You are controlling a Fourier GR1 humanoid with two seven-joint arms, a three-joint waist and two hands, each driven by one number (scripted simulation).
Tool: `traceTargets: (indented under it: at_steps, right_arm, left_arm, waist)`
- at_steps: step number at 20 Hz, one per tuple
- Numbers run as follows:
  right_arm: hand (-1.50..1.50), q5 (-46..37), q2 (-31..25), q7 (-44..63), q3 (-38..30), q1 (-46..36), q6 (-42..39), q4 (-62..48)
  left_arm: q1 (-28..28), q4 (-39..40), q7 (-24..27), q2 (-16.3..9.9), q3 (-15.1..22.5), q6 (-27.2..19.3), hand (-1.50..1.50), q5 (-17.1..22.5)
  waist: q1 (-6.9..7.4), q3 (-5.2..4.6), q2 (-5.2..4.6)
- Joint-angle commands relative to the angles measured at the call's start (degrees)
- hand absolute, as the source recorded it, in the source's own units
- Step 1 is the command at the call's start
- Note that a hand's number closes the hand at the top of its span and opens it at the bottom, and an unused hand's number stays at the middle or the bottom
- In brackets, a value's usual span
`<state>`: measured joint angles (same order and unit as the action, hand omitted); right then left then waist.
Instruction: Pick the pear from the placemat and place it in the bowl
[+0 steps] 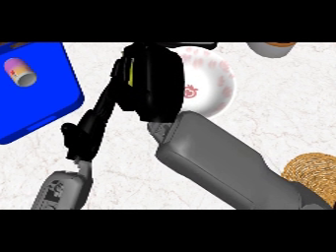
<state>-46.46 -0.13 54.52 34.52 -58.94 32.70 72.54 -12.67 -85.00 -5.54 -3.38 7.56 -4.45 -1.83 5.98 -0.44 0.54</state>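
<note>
Head view, white marble counter (286, 113), blue tray (32, 103) left, right hand (152, 78) over bowl (214, 83), grip hidden

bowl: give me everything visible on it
The bowl is white with small pink markings inside and a red motif near its lower left. It looks ceramic, sits upright on the marble counter near the far edge, right of centre. The right robot hand hangs over its left side and hides that part; contact and contents cannot be told.
</note>
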Motion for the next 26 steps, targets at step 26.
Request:
traceTargets:
  at_steps: [26]
  right_arm:
    - [1.5,2.0,0.1,7.9,-3.4,-22.0,1.0,-46.7]
  left_arm:
    - [3.8,-4.1,-0.7,-1.4,-1.8,0.4,0.0,0.5]
  waist:
    - [-3.79,0.4,-1.02]
